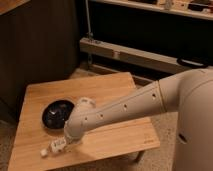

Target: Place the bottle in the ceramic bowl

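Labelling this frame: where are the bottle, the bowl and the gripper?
bottle [53, 147], camera view, its label.
bowl [45, 116], camera view, left rim.
gripper [67, 145], camera view, its tip, beside the bottle.

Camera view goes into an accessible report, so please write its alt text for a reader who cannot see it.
A white robot arm reaches across a wooden table, its end effector down near the front-left edge at a clear bottle lying on the wood. A dark ceramic bowl sits just behind them, the bottle outside it.
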Robot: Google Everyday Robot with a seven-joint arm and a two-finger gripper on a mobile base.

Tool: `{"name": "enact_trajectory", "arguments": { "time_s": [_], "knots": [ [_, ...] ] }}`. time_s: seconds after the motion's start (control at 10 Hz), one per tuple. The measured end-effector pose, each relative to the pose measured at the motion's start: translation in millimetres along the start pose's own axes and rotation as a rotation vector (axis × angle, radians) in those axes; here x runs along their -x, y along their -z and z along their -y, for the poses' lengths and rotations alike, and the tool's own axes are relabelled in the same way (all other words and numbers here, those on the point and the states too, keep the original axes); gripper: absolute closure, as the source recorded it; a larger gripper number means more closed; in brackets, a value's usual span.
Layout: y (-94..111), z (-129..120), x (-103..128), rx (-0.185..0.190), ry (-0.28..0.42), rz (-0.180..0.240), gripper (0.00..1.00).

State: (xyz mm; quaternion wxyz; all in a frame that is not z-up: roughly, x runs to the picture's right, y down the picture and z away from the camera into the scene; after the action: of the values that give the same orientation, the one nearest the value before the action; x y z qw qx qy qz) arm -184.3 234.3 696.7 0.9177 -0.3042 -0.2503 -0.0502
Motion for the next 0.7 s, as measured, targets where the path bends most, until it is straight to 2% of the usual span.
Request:
{"name": "enact_trajectory", "arguments": {
  "time_s": [0.1,0.4,0.5,0.7],
  "knots": [
    [-3,7,-13,0.009,-0.013,0.023,0.35],
    [-13,11,-25,0.023,-0.012,0.063,0.35],
    [-27,8,-34,0.028,-0.010,0.081,0.35],
    [-38,8,-38,0.032,0.002,0.089,0.35]
  ]
}}
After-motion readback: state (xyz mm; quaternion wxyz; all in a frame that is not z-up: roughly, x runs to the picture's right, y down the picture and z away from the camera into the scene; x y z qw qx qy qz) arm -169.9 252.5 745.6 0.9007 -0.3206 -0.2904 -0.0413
